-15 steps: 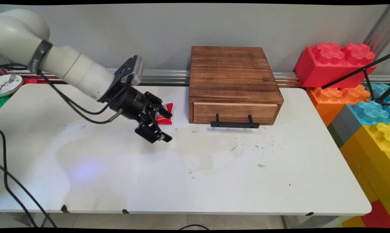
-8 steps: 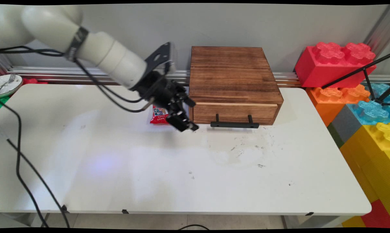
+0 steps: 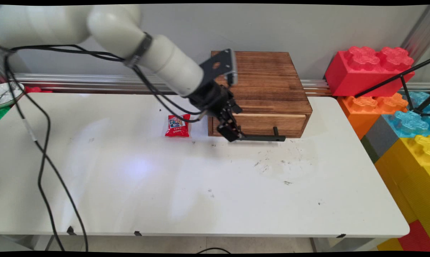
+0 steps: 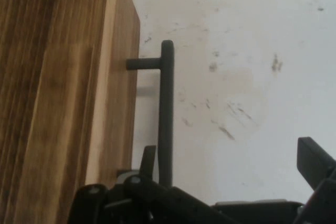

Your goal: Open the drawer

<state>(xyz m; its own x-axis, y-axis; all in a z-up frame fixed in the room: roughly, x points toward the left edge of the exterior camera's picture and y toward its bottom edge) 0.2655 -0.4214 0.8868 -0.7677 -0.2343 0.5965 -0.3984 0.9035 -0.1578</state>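
Note:
A dark wooden box (image 3: pixel 258 78) with one shut drawer (image 3: pixel 286 123) stands at the back of the white table (image 3: pixel 200 185). A black bar handle (image 3: pixel 265 138) runs along the drawer's front. My gripper (image 3: pixel 233 130) is at the handle's left end, open. In the hand view the handle (image 4: pixel 166 108) passes between the fingers: one finger (image 4: pixel 148 158) lies close to the drawer front (image 4: pixel 118 93), the other (image 4: pixel 315 163) stands well out over the table. Nothing is gripped. A red snack packet (image 3: pixel 177 125) lies flat on the table just left of the box.
Big toy bricks, red (image 3: pixel 370 69), orange, blue and yellow, are stacked past the table's right end, with a thin black stand (image 3: pixel 397 78) crossing them. A plate with a fork (image 3: pixel 6 93) sits beyond the far left corner. Black cables (image 3: pixel 40 157) hang at the left.
The arm has swung right from beside the red packet, passing over it, to the drawer handle's left end. The packet now shows in full and has not moved.

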